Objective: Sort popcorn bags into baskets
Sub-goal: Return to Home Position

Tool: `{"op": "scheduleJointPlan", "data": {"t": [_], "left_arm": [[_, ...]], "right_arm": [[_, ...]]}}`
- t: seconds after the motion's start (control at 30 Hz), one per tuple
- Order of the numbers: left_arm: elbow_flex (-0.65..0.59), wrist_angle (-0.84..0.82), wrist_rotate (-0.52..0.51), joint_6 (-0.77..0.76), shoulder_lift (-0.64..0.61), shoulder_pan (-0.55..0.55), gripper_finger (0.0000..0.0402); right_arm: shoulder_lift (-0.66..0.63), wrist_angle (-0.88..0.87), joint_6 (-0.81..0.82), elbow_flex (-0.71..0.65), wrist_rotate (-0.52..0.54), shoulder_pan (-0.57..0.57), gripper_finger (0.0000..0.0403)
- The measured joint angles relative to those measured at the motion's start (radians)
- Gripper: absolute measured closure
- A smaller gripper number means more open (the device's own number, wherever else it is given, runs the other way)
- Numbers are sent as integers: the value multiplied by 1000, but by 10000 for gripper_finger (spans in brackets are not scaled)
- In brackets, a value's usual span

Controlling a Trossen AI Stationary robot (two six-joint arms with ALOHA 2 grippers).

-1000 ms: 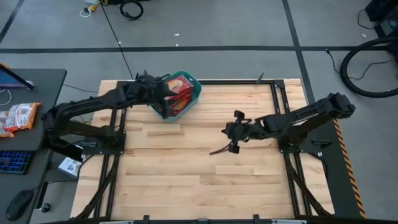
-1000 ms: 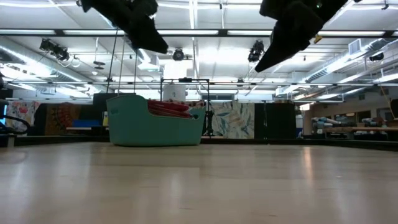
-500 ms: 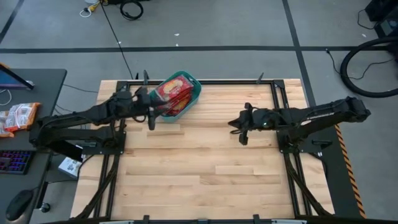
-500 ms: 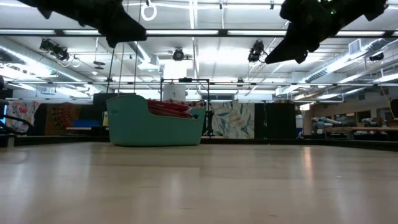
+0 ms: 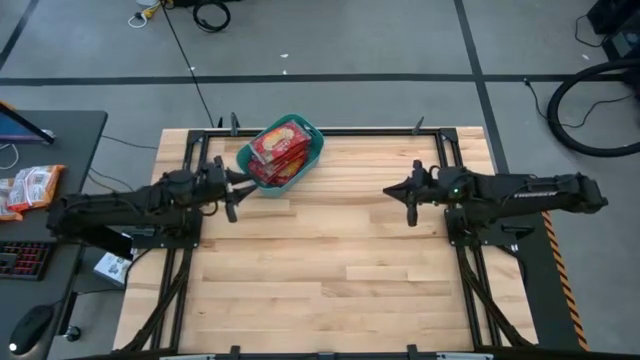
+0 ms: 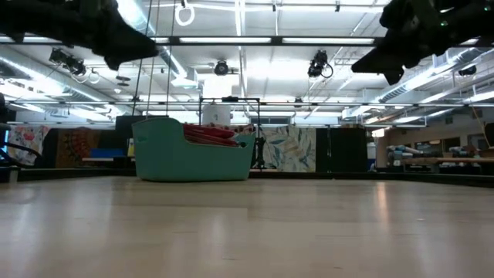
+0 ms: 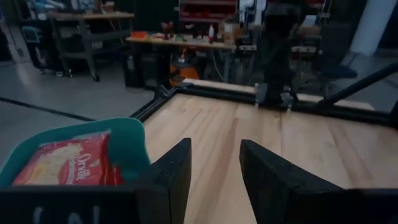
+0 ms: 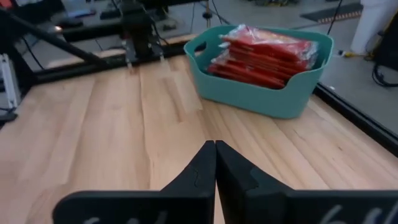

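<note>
The teal basket (image 5: pixel 281 155) stands near the table's far edge, left of centre, and also shows in the low view (image 6: pixel 191 150) and the right wrist view (image 8: pixel 261 65). Red popcorn bags (image 5: pixel 279 146) lie stacked flat inside it, rising above its rim (image 8: pixel 267 48); the left wrist view shows the top bag (image 7: pixel 68 165). My left gripper (image 5: pixel 236 192) hovers open just near-left of the basket, its fingers (image 7: pixel 214 171) apart and holding nothing. My right gripper (image 5: pixel 408 195) hangs over the table's right half, shut and holding nothing (image 8: pixel 215 163).
Bare wooden tabletop (image 5: pixel 320 270) spreads across the middle and near side. Black frame rails (image 5: pixel 450 160) run along the table's edges. A side desk at the left carries orange-and-white snack packets (image 5: pixel 28 188) and a keyboard (image 5: pixel 25 262).
Both arms have drawn back from the table's middle. The left gripper has left its place over the basket and moved left and nearer. The right gripper has moved right and toward the far edge, levelling out. The basket and its bags have stayed put.
</note>
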Motion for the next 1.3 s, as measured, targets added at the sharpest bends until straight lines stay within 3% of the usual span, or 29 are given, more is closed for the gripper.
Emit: {"op": "scheduleJointPlan", "data": {"t": [0.33, 0.83, 1.13, 1.3], "left_arm": [[-192, 135, -22, 15, -199, -6, 260], [-312, 174, -70, 43, -352, -6, 260], [-329, 202, -86, 95, -366, -6, 260], [-329, 164, -104, 95, -366, -6, 260]], "right_arm": [[-189, 161, 29, -179, -150, -153, 391], [-218, 463, 117, -403, -271, -316, 392], [-218, 511, 82, -410, -255, -350, 391], [-218, 515, 61, -410, -100, -354, 391]]}}
